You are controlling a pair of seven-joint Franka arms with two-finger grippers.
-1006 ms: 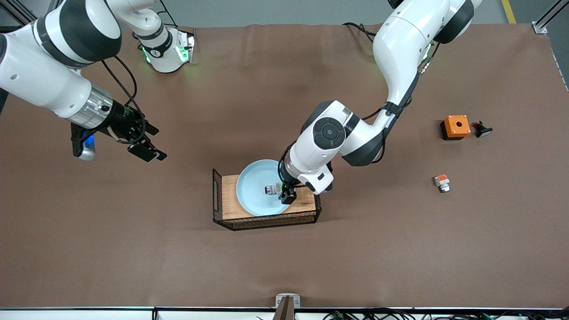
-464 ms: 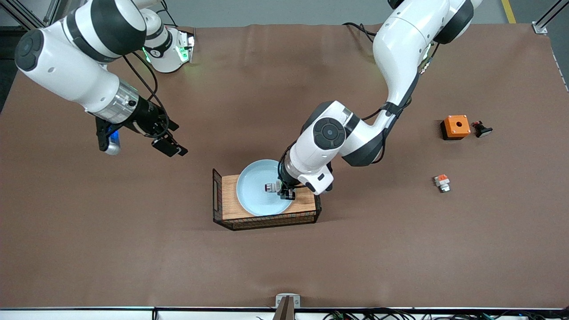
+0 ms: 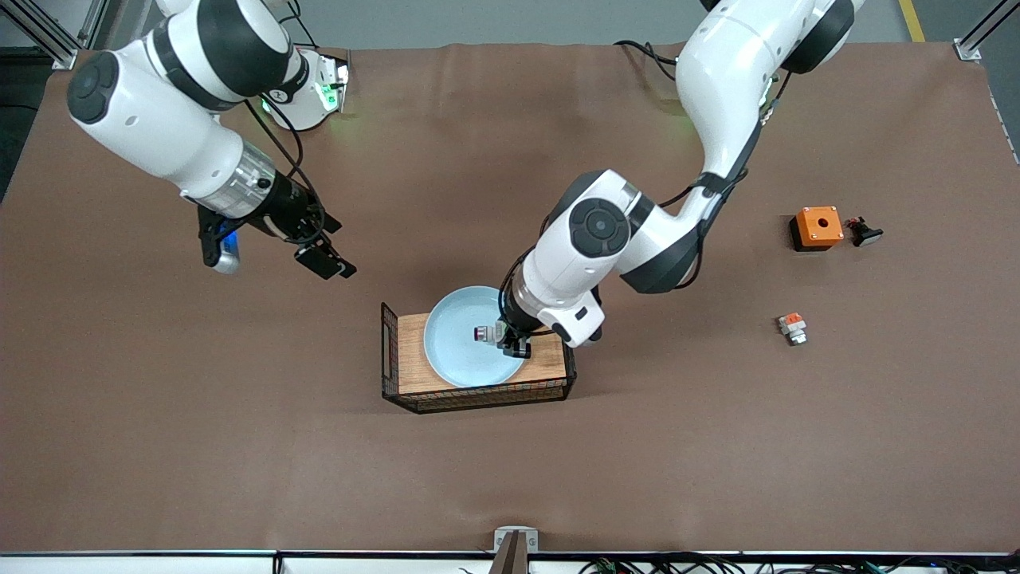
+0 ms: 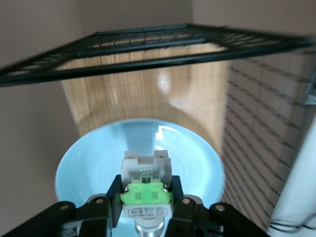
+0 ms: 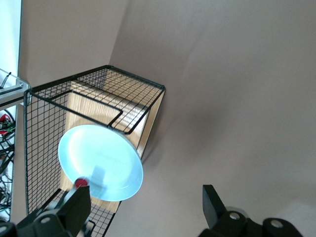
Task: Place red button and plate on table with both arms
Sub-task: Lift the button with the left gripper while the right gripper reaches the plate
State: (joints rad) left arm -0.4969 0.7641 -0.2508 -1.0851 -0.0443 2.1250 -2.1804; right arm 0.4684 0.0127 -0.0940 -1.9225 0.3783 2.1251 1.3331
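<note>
- Red button (image 4: 146,183): tiny, light, hard plastic block w/ green middle. Looks easy to twist or pop out if pinched off-centre; best held across the flat sides of the body, as it is now. Sits lower-centre of left wrist view, over the plate; centre of front view.
- Left gripper (image 3: 511,344): fingers (image 4: 114,193) clamped on the button's green section, one per side, w/ the white end sticking out past the tips.
- Plate (image 3: 458,351): pale blue, rigid, prob. ceramic or melamine, so smooth, slippery and chip-prone. Only real hold is a pinch on the raised rim. It lies on the wooden tray (image 3: 408,363) w/ black wire ends, centre of front view, a bit below middle.
- Right gripper (image 3: 319,255): fingers wide apart, holding nothing, in the air over bare table (image 3: 239,446), upper-left of front view. Plate shows lower-left in right wrist view.
- Judgement: button comes off the plate first; plate rim grab needs care re: slip.
</note>
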